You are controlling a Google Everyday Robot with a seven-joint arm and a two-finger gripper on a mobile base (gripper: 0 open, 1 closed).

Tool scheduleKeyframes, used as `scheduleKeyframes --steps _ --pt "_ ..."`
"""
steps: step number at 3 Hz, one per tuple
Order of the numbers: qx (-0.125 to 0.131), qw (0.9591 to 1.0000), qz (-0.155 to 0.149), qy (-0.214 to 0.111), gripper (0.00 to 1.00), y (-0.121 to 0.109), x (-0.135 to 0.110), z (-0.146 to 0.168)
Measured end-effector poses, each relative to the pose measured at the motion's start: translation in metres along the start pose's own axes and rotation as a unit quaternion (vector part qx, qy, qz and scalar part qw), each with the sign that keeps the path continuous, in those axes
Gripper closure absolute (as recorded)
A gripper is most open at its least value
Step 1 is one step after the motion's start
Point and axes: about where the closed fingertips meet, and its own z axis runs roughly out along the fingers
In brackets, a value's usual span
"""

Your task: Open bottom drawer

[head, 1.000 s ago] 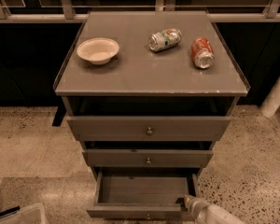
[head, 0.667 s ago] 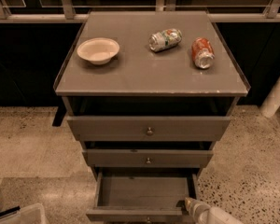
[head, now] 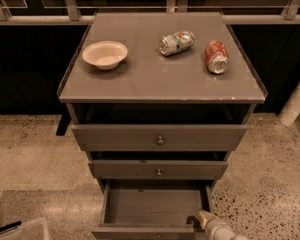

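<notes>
The bottom drawer (head: 152, 205) is the lowest and narrowest of three grey-brown drawers in the cabinet. It stands pulled out, and its bare inside shows. Its front panel lies at the bottom edge of the view, and its knob is barely visible there. My gripper (head: 204, 219) is at the drawer's front right corner, low in the view, with a pale fingertip touching the top of the front panel. The middle drawer (head: 158, 169) and the top drawer (head: 159, 137) are pushed in, each with a small round knob.
On the cabinet top (head: 155, 79) sit a white bowl (head: 105, 54), a crushed green-and-silver can (head: 176, 42) and a crushed red can (head: 216, 57). A clear bin corner (head: 25, 230) is at the bottom left. A white post (head: 296, 101) stands at the right. The floor is speckled.
The drawer has slid out a little further toward the camera, and my gripper has moved with it toward the bottom edge.
</notes>
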Motion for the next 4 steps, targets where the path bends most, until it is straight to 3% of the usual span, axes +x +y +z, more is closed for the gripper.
scheduleKeyframes --steps 1,2,4 --pt "-0.010 0.9944 -0.029 -0.101 0.81 0.016 -0.050 -0.034" --pt "0.006 0.9912 -0.027 -0.129 0.58 0.003 -0.071 -0.049" --pt "0.005 0.9915 -0.027 -0.127 0.12 0.003 -0.069 -0.048"
